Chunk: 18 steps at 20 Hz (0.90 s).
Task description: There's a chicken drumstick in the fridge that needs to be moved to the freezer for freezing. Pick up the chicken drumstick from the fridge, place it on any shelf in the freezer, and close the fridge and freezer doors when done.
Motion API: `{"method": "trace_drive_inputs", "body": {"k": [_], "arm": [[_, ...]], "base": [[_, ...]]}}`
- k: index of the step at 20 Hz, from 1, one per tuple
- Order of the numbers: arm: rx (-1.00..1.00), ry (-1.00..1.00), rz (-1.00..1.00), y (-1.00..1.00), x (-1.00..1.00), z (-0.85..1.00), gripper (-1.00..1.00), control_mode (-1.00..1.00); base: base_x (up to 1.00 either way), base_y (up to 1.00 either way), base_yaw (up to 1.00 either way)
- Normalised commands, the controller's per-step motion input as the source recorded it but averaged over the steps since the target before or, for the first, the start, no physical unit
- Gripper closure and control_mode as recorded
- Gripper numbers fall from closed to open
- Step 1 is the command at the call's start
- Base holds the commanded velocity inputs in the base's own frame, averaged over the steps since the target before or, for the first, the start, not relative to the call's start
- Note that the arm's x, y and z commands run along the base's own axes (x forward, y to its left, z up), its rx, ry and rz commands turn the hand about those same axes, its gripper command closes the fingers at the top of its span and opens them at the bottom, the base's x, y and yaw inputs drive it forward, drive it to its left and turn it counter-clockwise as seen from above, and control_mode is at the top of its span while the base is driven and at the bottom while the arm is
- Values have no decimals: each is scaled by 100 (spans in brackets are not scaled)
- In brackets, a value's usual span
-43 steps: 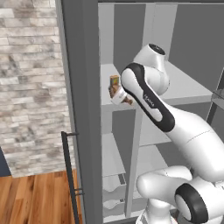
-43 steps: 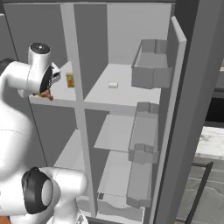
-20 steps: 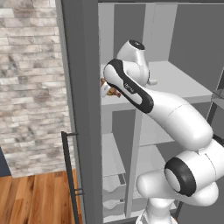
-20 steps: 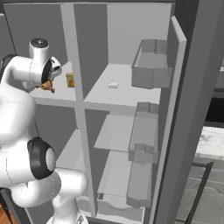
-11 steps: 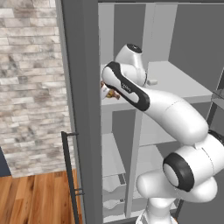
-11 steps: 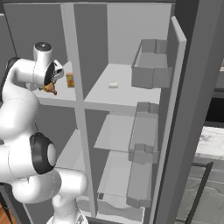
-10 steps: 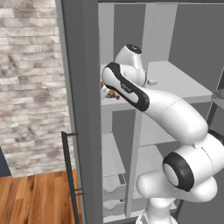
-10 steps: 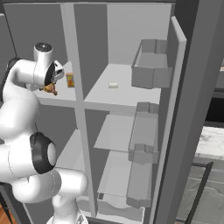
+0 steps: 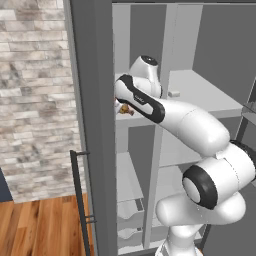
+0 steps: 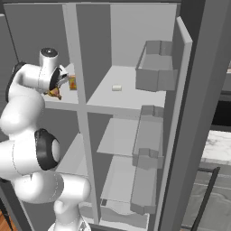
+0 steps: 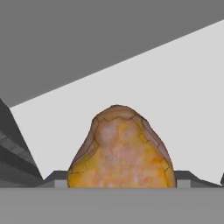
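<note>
Here the chicken drumstick (image 11: 120,151) is seen pinched in the gripper (image 9: 121,107), held at the front edge of a slim shelf (image 10: 61,105) in the freezer (image 9: 126,170). A small orange-yellow carton (image 10: 72,83) stands on that shelf just behind it. In the fridge (image 10: 135,90), a small pale block (image 10: 117,88) lies on a broad shelf. Both doors (image 9: 90,125) are left open.
</note>
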Motion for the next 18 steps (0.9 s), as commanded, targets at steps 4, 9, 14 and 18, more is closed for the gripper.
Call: {"method": "trace_drive_inputs", "body": {"k": [4,9,14,18], "arm": [[0,6,0,3,25,-19,100,-100],[-1,1,0,7,29,-16,100,-100],[-3,0,0,13,14,-18,-100,-100],[-2,0,0,7,6,-18,-100,-100]], "base": [[0,0,0],[0,0,0],[0,0,0],[0,0,0]]}}
